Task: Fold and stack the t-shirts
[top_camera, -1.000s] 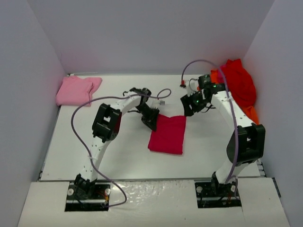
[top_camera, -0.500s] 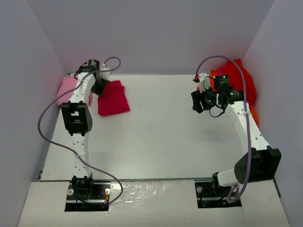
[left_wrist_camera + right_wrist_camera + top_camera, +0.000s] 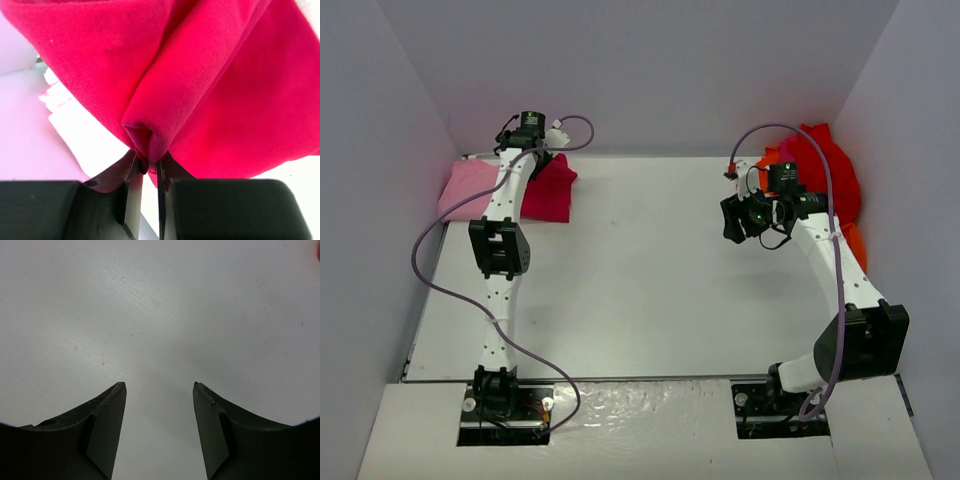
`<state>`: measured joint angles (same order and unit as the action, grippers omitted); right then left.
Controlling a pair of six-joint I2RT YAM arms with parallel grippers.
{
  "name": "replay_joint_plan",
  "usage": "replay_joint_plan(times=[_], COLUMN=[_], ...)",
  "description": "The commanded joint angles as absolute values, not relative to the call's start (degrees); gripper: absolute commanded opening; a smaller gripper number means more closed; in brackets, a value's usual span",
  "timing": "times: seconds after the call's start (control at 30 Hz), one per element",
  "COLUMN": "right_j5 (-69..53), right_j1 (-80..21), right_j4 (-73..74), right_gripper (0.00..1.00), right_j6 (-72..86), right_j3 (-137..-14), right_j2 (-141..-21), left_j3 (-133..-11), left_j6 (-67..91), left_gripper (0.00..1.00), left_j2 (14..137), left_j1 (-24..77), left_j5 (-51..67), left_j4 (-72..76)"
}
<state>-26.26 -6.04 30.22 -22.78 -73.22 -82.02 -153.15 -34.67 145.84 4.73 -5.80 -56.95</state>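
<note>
At upper left, your left gripper (image 3: 149,167) clamps the crimson-magenta t-shirt (image 3: 550,190); settle it squarely on the pink t-shirt (image 3: 468,190). Your right gripper (image 3: 159,390) gapes empty.

1. You'll find the light pink t-shirt (image 3: 468,192) lying folded in the bench's far-left corner.
2. The crimson-magenta t-shirt (image 3: 552,192) sits at its right edge, one fold pinched in the left end effector (image 3: 149,167).
3. At your far right, the red t-shirt (image 3: 825,170) is heaped, with the orange t-shirt (image 3: 856,240) peeking out beneath.

Magenta t-shirt (image 3: 210,80); pink t-shirt (image 3: 467,190), seemingly plain
</note>
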Motion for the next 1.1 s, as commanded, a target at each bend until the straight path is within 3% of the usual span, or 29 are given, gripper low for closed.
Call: replay_joint_plan(times=[0.0,0.3,0.57,1.07], right_j5=[-27.33,-26.65,-25.73,-25.33], right_j1=[-6.24,-6.24,-6.24,-6.24], right_j4=[27.77,27.42,27.25,27.25], right_gripper=[0.53,0.53,0.53,0.53], right_j6=[-22.59,-22.52,-22.41,-22.54], right_j3=[-73.56,-73.53,-73.29,-72.98], right_j2=[-80.84,-81.19,-81.04,-81.50], left_j3=[-154.78,-150.12,-156.43,-159.58], left_j6=[-37.56,-37.95,-39.29,-38.97], left_gripper=[0.00,0.00,0.00,0.00], left_j2=[141.94,136.63,135.71,135.66], left_j1=[2.70,-3.23,-7.61,-12.67], left_j5=[-9.67,-7.92,-4.06,-6.17], left_j4=[-54.57,-55.28,-60.70,-57.10])
